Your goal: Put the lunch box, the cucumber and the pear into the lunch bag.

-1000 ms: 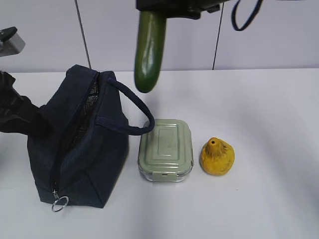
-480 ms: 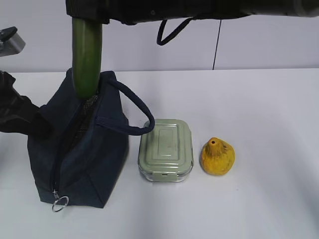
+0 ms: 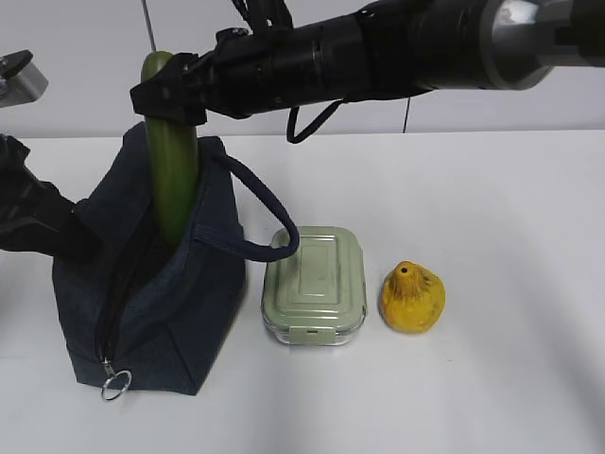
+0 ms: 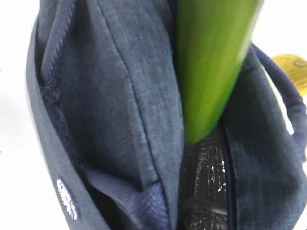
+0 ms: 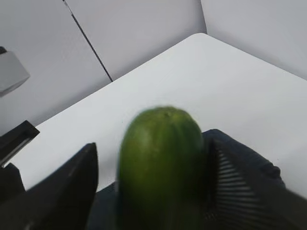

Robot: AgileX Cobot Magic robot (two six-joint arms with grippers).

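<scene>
The lunch bag point(image 3: 180, 303) stands at the left with its zipper open. The cucumber point(image 3: 175, 180) stands upright with its lower end inside the opening. My right gripper point(image 3: 170, 99) reaches across and brackets its upper part. In the right wrist view the cucumber point(image 5: 160, 158) sits between the fingers with a gap at the left finger point(image 5: 72, 182), so the jaws are open. My left gripper point(image 3: 80, 232) holds the bag's left end, fabric pulled toward it. The left wrist view shows the cucumber point(image 4: 211, 72) entering the shiny black lining point(image 4: 206, 191). The lunch box point(image 3: 315, 284) and pear point(image 3: 412, 298) lie on the table.
The bag's looped strap point(image 3: 260, 203) arches toward the lunch box. A silver ring pull point(image 3: 114, 385) hangs at the bag's near bottom corner. The white table point(image 3: 492, 208) stretches to the right, with a grey wall behind.
My right arm has carried the cucumber left from above the lunch box to over the bag, then lowered its end into the opening. The left arm, lunch box and pear have not moved.
</scene>
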